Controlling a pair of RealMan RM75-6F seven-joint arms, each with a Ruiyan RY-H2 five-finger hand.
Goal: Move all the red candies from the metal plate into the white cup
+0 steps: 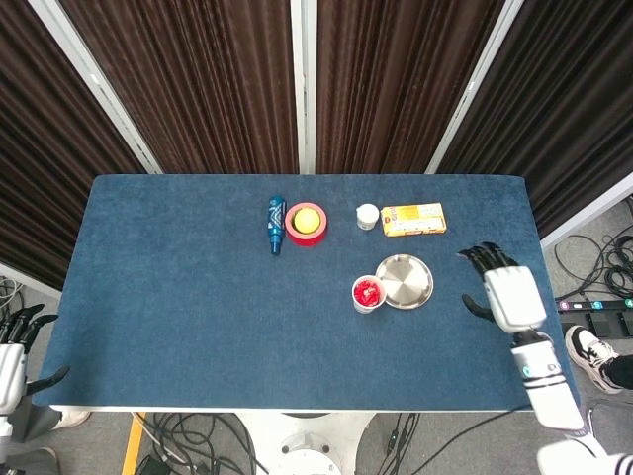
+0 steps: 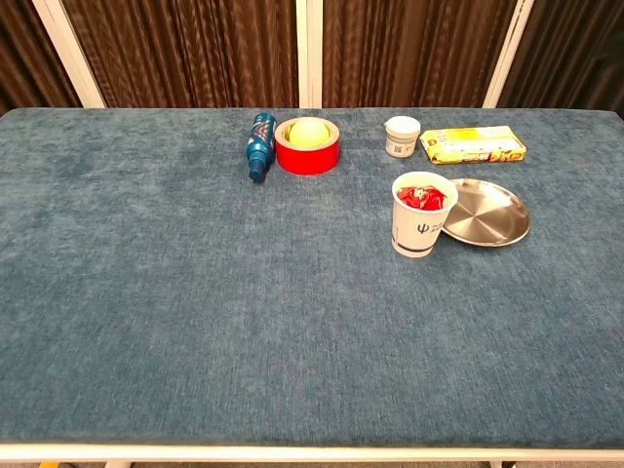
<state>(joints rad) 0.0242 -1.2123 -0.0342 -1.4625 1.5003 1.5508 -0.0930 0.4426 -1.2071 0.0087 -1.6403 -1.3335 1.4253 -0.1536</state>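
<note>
Red candies sitting in white cup, metal plate bare
Cup touching plate's left edge; right hand hanging right of plate, fingers spread, holding nothing; left hand off table's near-left corner, fingers apart, holding nothing

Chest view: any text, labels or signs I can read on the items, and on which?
"ψ"-like dark mark: on the white cup, front.
Yellow box: print too small to read.
Blue bottle: pattern, nothing legible.
Small white jar: label blurred.
</note>
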